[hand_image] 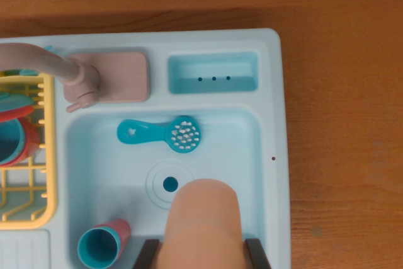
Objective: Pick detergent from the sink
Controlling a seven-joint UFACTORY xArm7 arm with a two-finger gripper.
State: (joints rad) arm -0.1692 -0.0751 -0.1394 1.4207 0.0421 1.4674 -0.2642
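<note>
My gripper (203, 253) sits at the bottom centre of the frame, and between my two dark fingers (146, 255) stands the detergent (203, 225), a peach-coloured bottle with a rounded top. My jaws are closed against its sides, one finger on each flank, so I have hold of it. Its long axis runs up the frame, from between my fingers toward the middle of the picture, and its rounded end points at the drain hole (170, 184), partly covering the ring around it. It is over the lower middle of the sink (271, 155) basin; its base is well clear of the floor.

Above it, in the upper part of the basin, a teal brush (162, 133) lies crosswise, white bristles at its right end. At lower left of the basin a cup (102, 244) stands upright, its teal mouth facing the camera. A pinkish faucet (63, 74) reaches in from the upper left, and a yellow rack (38, 155) with dishes fills the left edge.
</note>
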